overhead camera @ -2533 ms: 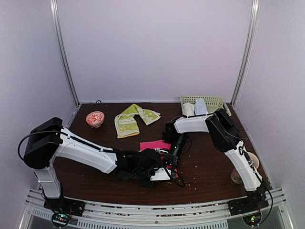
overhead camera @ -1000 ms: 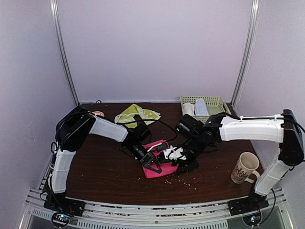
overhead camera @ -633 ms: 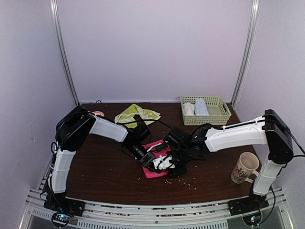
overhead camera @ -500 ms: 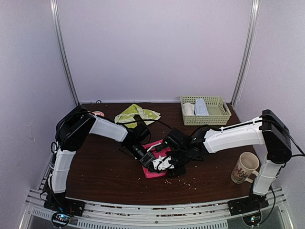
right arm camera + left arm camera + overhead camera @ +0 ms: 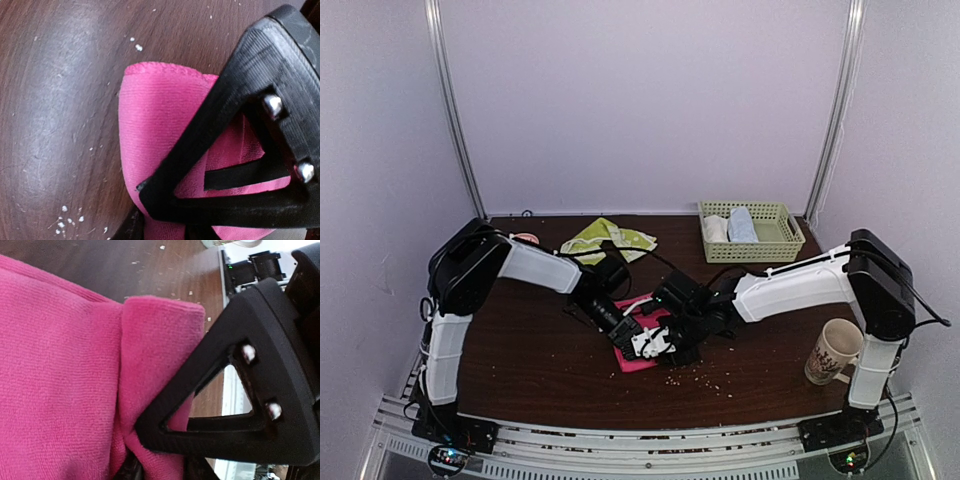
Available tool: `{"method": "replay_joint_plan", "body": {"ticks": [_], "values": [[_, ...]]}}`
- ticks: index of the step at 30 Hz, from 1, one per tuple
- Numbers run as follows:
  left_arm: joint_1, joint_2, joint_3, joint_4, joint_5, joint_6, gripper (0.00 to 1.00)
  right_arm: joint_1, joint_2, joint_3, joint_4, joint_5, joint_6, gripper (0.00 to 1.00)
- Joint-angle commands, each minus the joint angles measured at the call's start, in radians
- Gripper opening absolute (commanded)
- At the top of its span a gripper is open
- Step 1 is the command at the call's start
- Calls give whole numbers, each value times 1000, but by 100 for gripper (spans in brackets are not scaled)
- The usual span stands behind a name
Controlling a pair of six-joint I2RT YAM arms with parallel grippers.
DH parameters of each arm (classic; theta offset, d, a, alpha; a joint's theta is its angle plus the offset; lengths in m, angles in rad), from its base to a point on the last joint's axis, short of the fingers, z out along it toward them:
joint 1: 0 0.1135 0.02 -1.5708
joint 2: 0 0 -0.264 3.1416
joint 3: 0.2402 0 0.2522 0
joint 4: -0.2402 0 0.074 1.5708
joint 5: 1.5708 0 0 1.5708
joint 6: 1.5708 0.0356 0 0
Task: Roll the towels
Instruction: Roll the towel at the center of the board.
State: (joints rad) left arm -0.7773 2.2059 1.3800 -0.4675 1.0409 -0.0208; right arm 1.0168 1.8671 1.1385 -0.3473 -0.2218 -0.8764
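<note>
Fingers (image 5: 200, 390) of your left gripper (image 5: 624, 334) and right gripper (image 5: 647, 349) pinch narrowly on the pink towel's (image 5: 629, 361) folded edge at mid-table, so turn both wrists together, level, for a tight roll.

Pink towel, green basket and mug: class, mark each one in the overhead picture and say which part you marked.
pink towel (image 5: 632, 362), top external view, its near corner on the table.
basket (image 5: 756, 252), top external view, its front wall.
mug (image 5: 830, 352), top external view, its side.
</note>
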Motion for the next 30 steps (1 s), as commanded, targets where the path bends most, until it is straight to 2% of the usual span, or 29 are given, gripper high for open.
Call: {"method": "replay_joint_plan", "body": {"ticks": [1,6,8,12,15,16,17,20,22,26,30], "values": [[74,-147,-74,68,-143,-28,31,8,141,44,-206,-32,-37,19],[153,-319,-175,162,-242,-79,41,8,192,158,-460,-169,-54,15],[170,-371,-199,178,-281,-80,42,8,211,201,-552,-219,-51,15],[173,-492,-233,199,-471,-80,42,5,244,321,-723,-311,-2,14],[164,-606,-276,241,-594,-63,41,-21,349,493,-904,-386,27,14],[147,-658,-299,262,-640,-39,41,-35,402,557,-993,-415,33,15],[116,-718,-328,291,-705,-4,42,-51,442,610,-1009,-440,74,15],[-44,-899,-458,405,-924,106,48,-77,537,715,-1012,-433,131,15],[-125,-965,-493,421,-1014,142,51,-93,613,790,-1012,-420,197,15],[-205,-976,-467,334,-1030,155,51,-157,752,951,-1012,-472,291,15],[-296,-922,-487,312,-990,176,51,-202,819,1031,-1011,-496,327,16]]}}
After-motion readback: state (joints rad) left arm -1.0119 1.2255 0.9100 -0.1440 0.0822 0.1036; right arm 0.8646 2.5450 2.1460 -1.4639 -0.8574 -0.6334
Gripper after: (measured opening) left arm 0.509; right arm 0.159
